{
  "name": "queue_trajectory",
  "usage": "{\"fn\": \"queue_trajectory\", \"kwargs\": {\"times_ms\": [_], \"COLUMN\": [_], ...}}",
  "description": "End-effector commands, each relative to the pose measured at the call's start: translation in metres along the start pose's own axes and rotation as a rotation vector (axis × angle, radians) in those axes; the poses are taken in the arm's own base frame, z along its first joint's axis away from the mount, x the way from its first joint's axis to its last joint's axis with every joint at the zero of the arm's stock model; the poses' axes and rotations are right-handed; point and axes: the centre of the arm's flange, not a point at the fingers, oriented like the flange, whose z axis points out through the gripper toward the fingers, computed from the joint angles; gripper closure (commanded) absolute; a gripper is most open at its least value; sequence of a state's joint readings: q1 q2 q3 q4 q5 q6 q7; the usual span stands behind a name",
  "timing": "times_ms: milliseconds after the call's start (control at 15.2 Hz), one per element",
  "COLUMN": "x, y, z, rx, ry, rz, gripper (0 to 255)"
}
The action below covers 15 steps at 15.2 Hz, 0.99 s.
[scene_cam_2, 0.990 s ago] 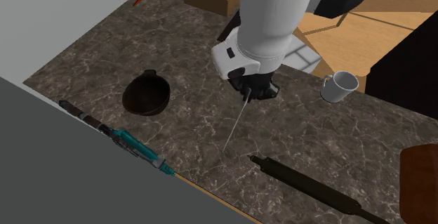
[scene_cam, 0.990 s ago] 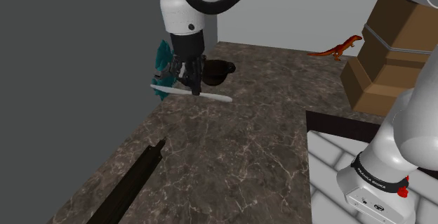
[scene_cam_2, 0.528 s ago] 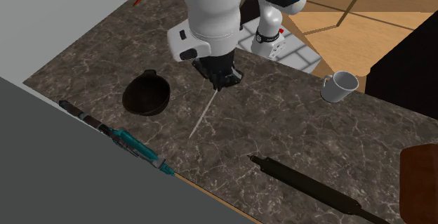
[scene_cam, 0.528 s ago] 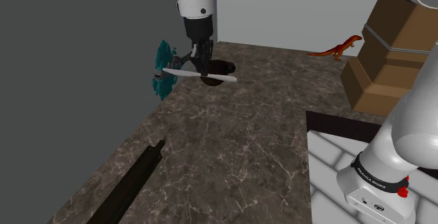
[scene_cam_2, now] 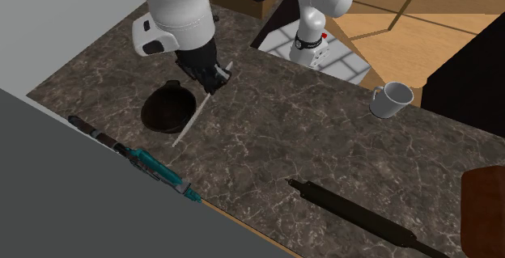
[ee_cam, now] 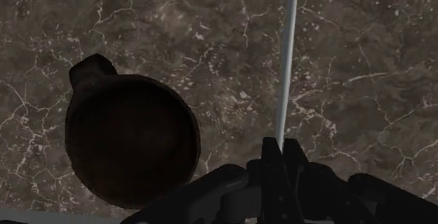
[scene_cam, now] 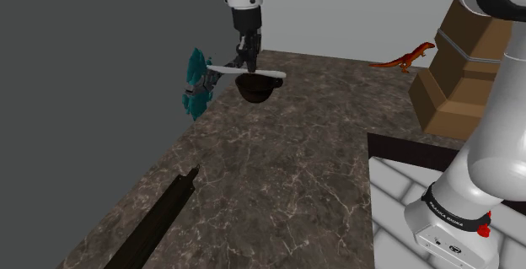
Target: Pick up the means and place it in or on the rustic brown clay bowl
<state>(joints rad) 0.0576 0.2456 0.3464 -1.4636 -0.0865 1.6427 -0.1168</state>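
Note:
A thin white stick (scene_cam: 271, 73) is clasped near its middle by my black gripper (scene_cam: 247, 61), which is shut on it and hangs above the marble counter. The dark brown clay bowl (scene_cam: 255, 90) with a small handle stands on the counter just below. In the second exterior view the stick (scene_cam_2: 193, 120) slants down from the gripper (scene_cam_2: 209, 77) past the near rim of the bowl (scene_cam_2: 168, 108). The wrist view has the stick (ee_cam: 286, 68) running straight out from the gripper (ee_cam: 279, 152), with the bowl (ee_cam: 130, 142) lying beside it, not under it.
A teal tool (scene_cam_2: 162, 171) and a dark slim tool (scene_cam_2: 93, 131) lie along the counter's wall-side edge. A long black rod (scene_cam_2: 356, 216) lies near the front edge. A white mug (scene_cam_2: 392, 99), an orange lizard toy (scene_cam: 406, 56) and a cardboard box (scene_cam: 459, 65) stand farther off.
The arm has carried the white stick across the counter toward the bowl and higher; the gripper went from mid-counter to right beside the bowl. The stick stays clasped.

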Motion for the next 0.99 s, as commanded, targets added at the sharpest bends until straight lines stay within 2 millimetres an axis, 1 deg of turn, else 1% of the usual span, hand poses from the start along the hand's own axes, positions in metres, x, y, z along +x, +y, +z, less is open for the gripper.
{"fn": "queue_trajectory", "kwargs": {"times_ms": [0, 594, 660, 924], "x": [-0.002, 0.014, 0.016, 0.017], "y": [0.026, 0.143, 0.153, 0.153], "z": [-0.001, -0.010, -0.010, 0.011], "rx": [0.000, 0.000, 0.000, 0.000], "ry": [0.000, 0.000, 0.000, 0.000], "rz": [-0.001, -0.001, -0.001, -0.001], "gripper": [255, 255, 255, 255]}}
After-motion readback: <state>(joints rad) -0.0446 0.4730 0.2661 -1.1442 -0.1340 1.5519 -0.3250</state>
